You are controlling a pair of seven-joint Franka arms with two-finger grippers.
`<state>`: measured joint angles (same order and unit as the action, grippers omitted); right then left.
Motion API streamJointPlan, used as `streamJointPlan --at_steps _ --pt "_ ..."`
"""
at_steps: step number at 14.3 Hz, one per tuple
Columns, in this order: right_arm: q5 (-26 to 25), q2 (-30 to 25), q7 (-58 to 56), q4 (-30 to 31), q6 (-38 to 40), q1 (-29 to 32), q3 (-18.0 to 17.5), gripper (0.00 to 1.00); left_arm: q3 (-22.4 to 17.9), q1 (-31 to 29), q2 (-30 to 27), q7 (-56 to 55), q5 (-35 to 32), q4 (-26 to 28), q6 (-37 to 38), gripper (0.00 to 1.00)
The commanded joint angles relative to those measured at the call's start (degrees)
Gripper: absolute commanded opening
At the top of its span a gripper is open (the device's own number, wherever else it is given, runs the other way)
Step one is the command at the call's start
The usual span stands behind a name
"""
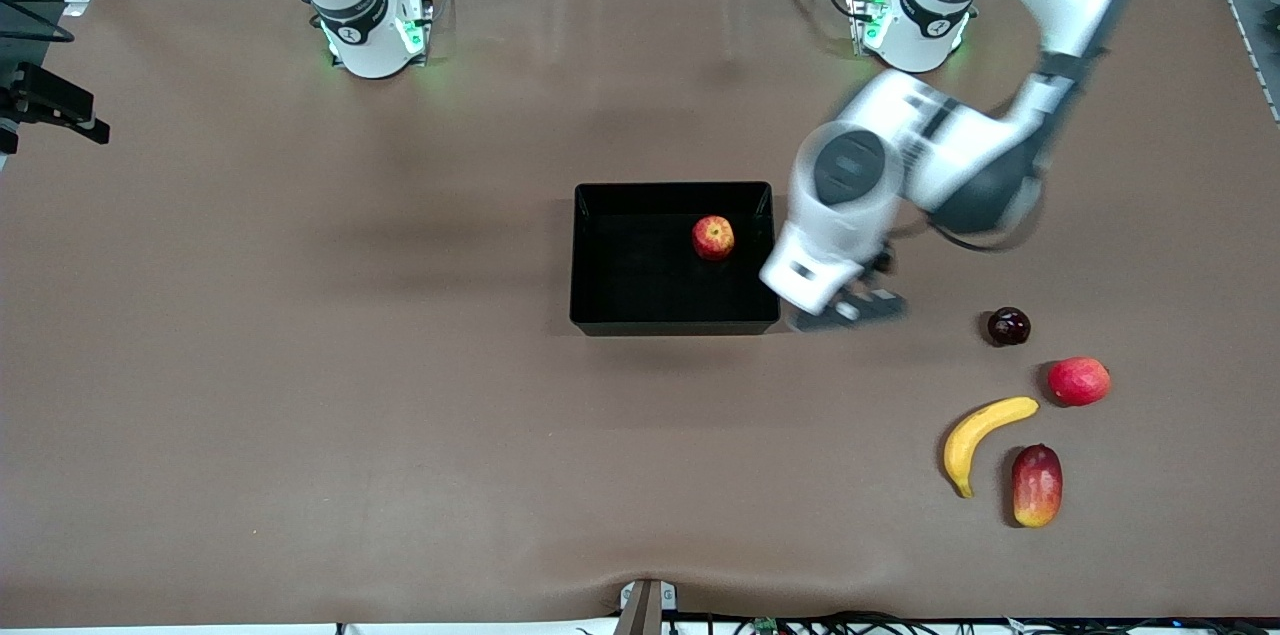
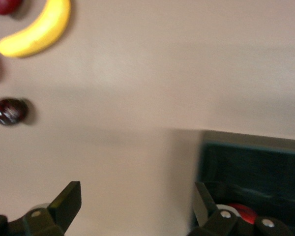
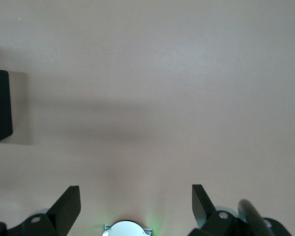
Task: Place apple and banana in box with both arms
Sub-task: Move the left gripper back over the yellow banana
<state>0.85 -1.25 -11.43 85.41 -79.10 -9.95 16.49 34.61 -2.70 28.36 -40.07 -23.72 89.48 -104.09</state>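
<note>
Red-yellow apple (image 1: pixel 713 237), yellow banana (image 1: pixel 978 436), black box (image 1: pixel 600 305).

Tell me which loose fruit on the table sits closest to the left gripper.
The small dark maroon fruit. It lies nearest the left gripper, farther from the front camera than the banana, mango and pinkish-red fruit.

Left arm (image 1: pixel 900 165) was smeared with motion blur up front; its wrist view cropped the banana (image 2: pixel 37 30) and half-hid the apple (image 2: pixel 243 211).
</note>
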Motion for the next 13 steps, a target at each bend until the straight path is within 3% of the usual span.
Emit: streamJointPlan --at_steps 1,2,3,5,9,13 --pt "-0.1 -0.7 0.5 0.3 0.6 6.0 -4.2 1.00 0.6 -4.1 3.4 10.8 -1.3 -2.5 -2.1 1.00" --pt "-0.5 -0.8 0.4 0.3 0.6 8.6 -8.3 1.00 0.1 -5.4 4.3 14.5 -2.5 -3.0 -3.0 1.00" --pt "-0.8 -0.9 0.5 0.3 0.6 8.9 -9.9 1.00 -0.7 -6.7 5.3 18.9 -5.1 -3.1 -4.4 1.00" --pt "-0.8 -0.9 0.6 0.3 0.6 8.5 -9.9 1.00 -0.8 -10.1 7.9 26.9 -8.3 -3.2 -7.6 1.00" --pt "-0.8 -0.9 1.2 -0.1 0.6 9.0 -9.8 1.00 -1.4 -16.5 14.3 42.7 -8.4 -3.2 -17.8 1.00" --pt "-0.7 -1.4 8.5 -0.1 1.5 8.9 -10.0 1.00 -6.7 -16.1 17.8 58.0 -8.4 -3.3 -26.9 1.00"
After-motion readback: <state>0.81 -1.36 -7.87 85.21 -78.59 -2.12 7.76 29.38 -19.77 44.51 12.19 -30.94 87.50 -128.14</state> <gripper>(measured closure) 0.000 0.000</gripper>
